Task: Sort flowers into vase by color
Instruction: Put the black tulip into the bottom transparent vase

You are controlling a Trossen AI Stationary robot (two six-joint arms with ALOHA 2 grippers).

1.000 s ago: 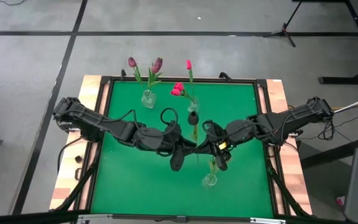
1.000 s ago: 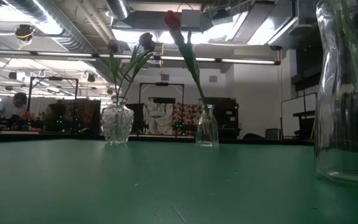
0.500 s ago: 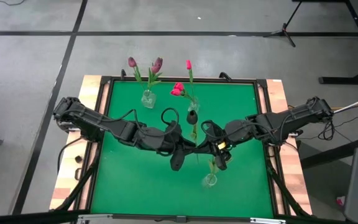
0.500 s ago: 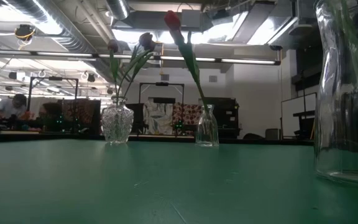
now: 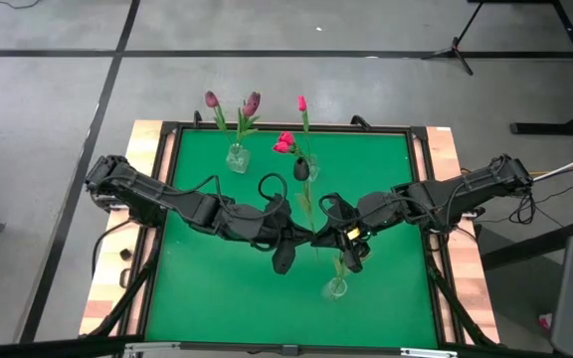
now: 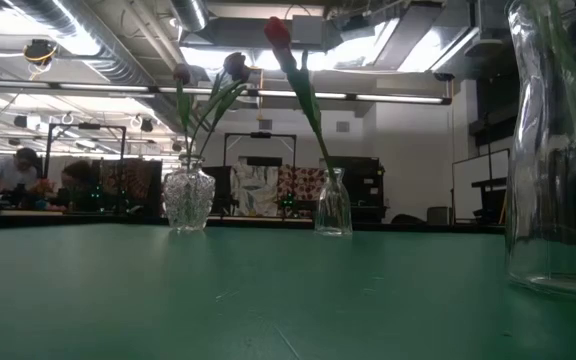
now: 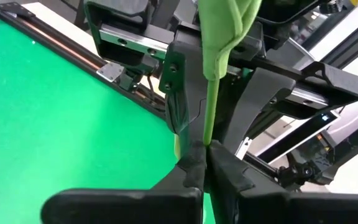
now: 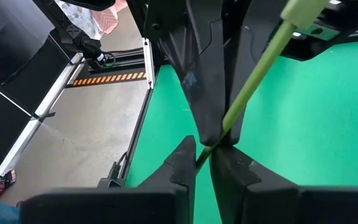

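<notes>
A near-black flower (image 5: 301,170) with a long green stem is held over the table's middle, where both grippers meet. My left gripper (image 5: 309,240) is shut on that stem and my right gripper (image 5: 318,239) is opening around it. A cut-glass vase (image 5: 235,157) at the far side holds two purple flowers (image 5: 251,102). A slim bottle (image 5: 309,171) beside it holds pink flowers (image 5: 285,142). A third glass vase (image 5: 336,288) near the front holds green stems. The low view shows the three vases standing on their bases, with neither gripper in it. My left gripper (image 7: 205,149) pinches the green stem (image 7: 211,106) between its two fingertips, fingers lying across it, below a folded leaf (image 7: 225,25). The flower is clear of the table. My right gripper (image 8: 205,151) has the same stem (image 8: 248,84) loose between its slightly parted fingertips, coming from the opposite side, right beside the left gripper's fingers (image 8: 204,93).
The green table top (image 5: 207,288) has a dark raised frame (image 5: 162,199) and wooden side boards. The near vase (image 6: 558,150) stands just below and in front of the right gripper. Open green surface lies to the near left. People sit in the room beyond the far edge.
The dark flower head has swung toward the table's far edge, a little to the left, closing on the slim bottle, while the held part of the stem has stayed almost where it was. The left gripper has closed on the stem, and the right gripper has begun to open.
</notes>
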